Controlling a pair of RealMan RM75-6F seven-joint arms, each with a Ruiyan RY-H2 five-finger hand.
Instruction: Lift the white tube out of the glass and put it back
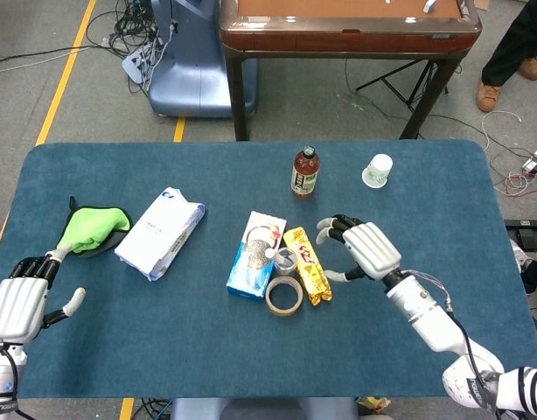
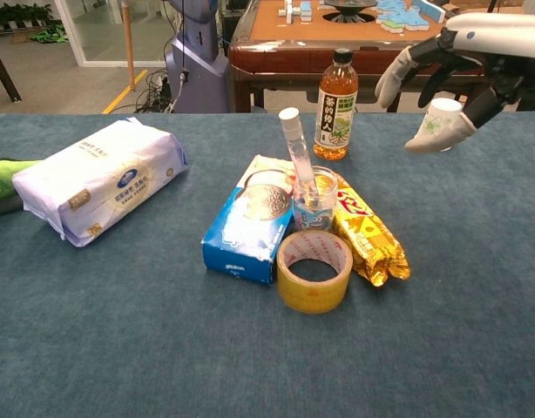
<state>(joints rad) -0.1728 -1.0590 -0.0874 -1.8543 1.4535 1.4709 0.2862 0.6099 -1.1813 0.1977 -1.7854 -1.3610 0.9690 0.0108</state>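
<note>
The white tube leans to the upper left inside the small clear glass, which stands between the blue box and the yellow snack packet; from the head view the glass and tube tip look small. My right hand hovers to the right of the glass, fingers spread and curved, holding nothing; in the chest view this right hand is high at the upper right, apart from the tube. My left hand hovers at the table's near left edge with fingers apart, empty.
A blue box, a yellow snack packet and a tape roll crowd around the glass. A tea bottle and a paper cup stand behind. A tissue pack and green cloth lie left.
</note>
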